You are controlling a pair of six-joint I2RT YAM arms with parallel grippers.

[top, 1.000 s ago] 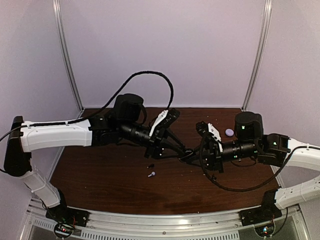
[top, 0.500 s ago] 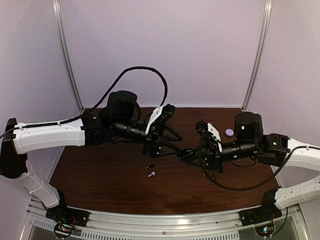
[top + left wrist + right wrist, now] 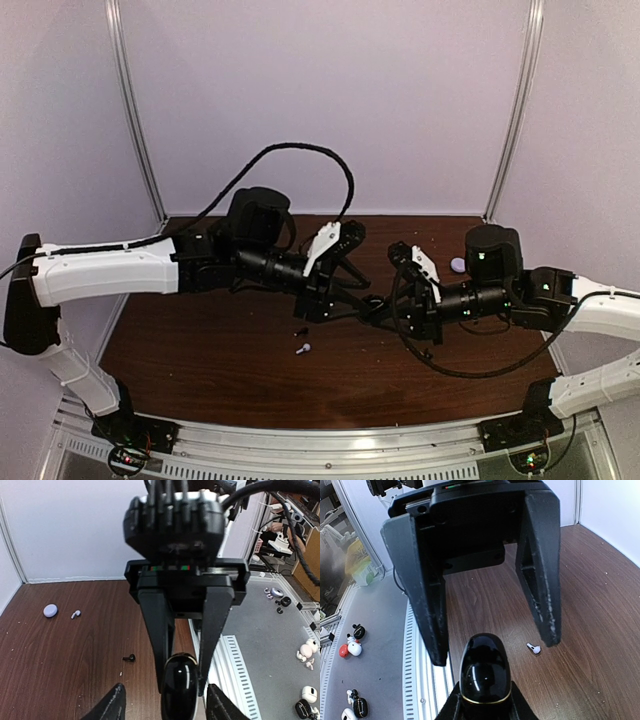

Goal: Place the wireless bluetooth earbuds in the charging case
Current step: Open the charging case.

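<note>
The charging case (image 3: 483, 675) is a glossy black oval with a gold seam. My right gripper (image 3: 485, 707) is shut on its lower half and holds it above the table. The case (image 3: 180, 682) also shows in the left wrist view. My left gripper (image 3: 165, 707) faces it, open, its fingers (image 3: 427, 610) on either side of the case tip and clear of it. In the top view the grippers meet at mid-table, left (image 3: 352, 295) and right (image 3: 373, 312). A black earbud (image 3: 300, 332) and a white earbud (image 3: 303, 348) lie on the wood before them. Another white earbud (image 3: 75, 614) lies farther off.
A lavender disc (image 3: 458, 265) lies at the back right of the table, next to the far white earbud. A black cable (image 3: 300, 150) arcs over the left arm. An aluminium rail (image 3: 330, 440) borders the near table edge.
My left gripper's jaws have widened. The left arm drew back to the left, then came right again towards the case. The right arm has barely moved.
</note>
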